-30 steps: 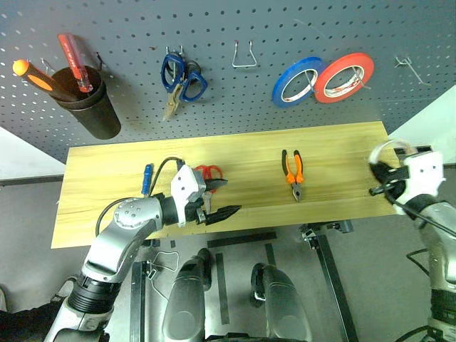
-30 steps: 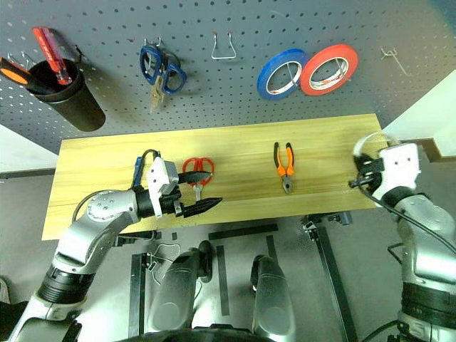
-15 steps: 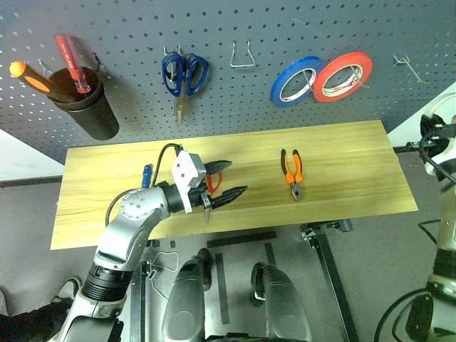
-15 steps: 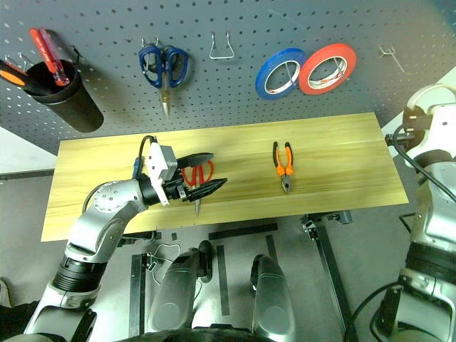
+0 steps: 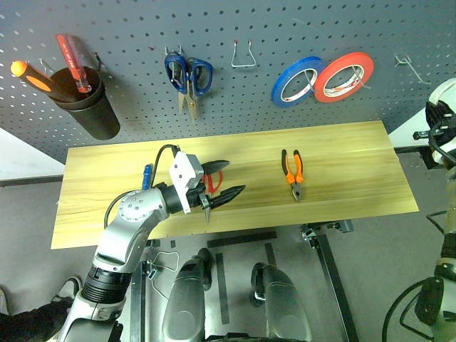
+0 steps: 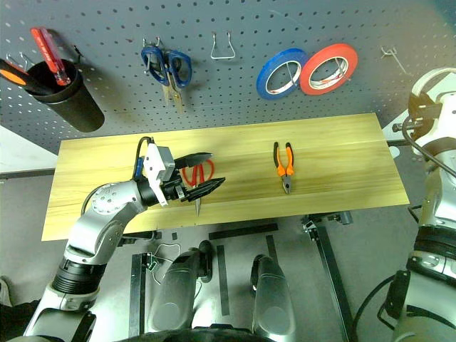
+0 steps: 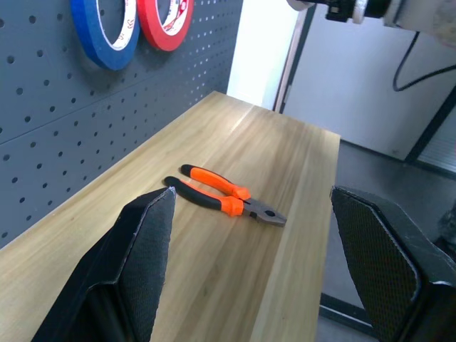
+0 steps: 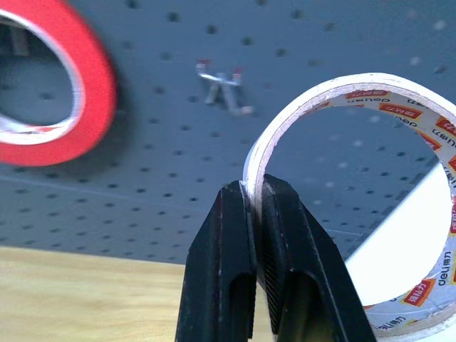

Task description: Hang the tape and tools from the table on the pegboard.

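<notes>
- Right now the step in hand appears to be hanging the tape point(image 8: 356, 192): the right gripper point(image 8: 256, 214) has its fingers pinched shut on the roll's whitish wall, holding it up off the table point(image 5: 342, 149) in front of the pegboard point(image 5: 285, 28).
- Next, judging by the right wrist view, the roll's opening has to be slid over the bare wire hook point(image 8: 222, 89), which sits at about 11 o'clock from the roll and just beside the red roll point(image 8: 50, 92); the fingers should let go only once the roll hangs.
- Meanwhile the left gripper point(image 5: 217, 182) hovers with its fingers spread wide and empty over the red-handled scissors point(image 6: 194, 175) at the table's middle.
- Of the remaining tools, the pliers point(image 5: 293, 173) lie at 3 o'clock from that gripper, well apart, and the blue-handled screwdriver point(image 5: 146, 175) lies at 9 o'clock beside the left arm.
- Only the right wrist view makes the grip on the tape plain; the eye views give the whole layout, with the blue-handled scissors point(image 5: 188, 77) already on the board.
- From the left wrist view the pliers' orange handles point toward the board.
</notes>
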Robot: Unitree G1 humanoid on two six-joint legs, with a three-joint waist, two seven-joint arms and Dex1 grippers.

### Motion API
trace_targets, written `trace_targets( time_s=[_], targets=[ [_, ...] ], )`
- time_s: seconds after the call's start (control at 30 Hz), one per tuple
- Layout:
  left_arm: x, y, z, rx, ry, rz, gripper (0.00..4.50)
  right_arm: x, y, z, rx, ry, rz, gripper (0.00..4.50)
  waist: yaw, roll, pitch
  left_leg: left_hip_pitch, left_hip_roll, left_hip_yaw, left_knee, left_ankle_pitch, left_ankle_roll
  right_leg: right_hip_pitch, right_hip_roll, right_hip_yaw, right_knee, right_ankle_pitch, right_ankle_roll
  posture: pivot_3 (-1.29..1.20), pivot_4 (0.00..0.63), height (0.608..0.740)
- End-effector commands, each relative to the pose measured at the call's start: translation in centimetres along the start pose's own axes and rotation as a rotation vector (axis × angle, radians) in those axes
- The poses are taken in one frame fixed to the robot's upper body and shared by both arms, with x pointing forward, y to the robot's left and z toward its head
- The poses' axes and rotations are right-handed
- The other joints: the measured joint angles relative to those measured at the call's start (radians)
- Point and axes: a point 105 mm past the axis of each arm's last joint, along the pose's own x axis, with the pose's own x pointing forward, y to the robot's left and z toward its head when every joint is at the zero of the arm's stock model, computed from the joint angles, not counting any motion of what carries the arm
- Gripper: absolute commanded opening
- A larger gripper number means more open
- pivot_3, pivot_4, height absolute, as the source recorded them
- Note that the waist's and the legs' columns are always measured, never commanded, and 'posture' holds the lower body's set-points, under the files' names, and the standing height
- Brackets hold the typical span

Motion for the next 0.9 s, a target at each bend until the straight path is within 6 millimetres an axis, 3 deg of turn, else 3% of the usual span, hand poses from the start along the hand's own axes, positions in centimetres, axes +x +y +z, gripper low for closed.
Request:
trace_targets(
  time_s=[0.03,0.9],
  targets=[
    [-0.3,0.0,0.6,0.021,-0.032,0.006,3.64,-0.3,0.4,3.5,0.019,-0.124,0.044,0.04,-0.002,0.000,0.000,0.000,0.000,0.000,0.000,0.000,0.000,0.000,0.000,0.000,0.000,0.000,0.000,0.05,0.329,0.717],
    [-0.8,0.2,1.7,0.043,-0.037,0.021,3.64,4.5,3.3,1.5,0.099,-0.113,0.131,0.04,0.000,0.000,0.000,0.000,0.000,-0.001,0.001,0.000,0.000,0.000,0.000,0.000,0.002,0.000,0.000,0.09,0.352,0.717]
  ],
)
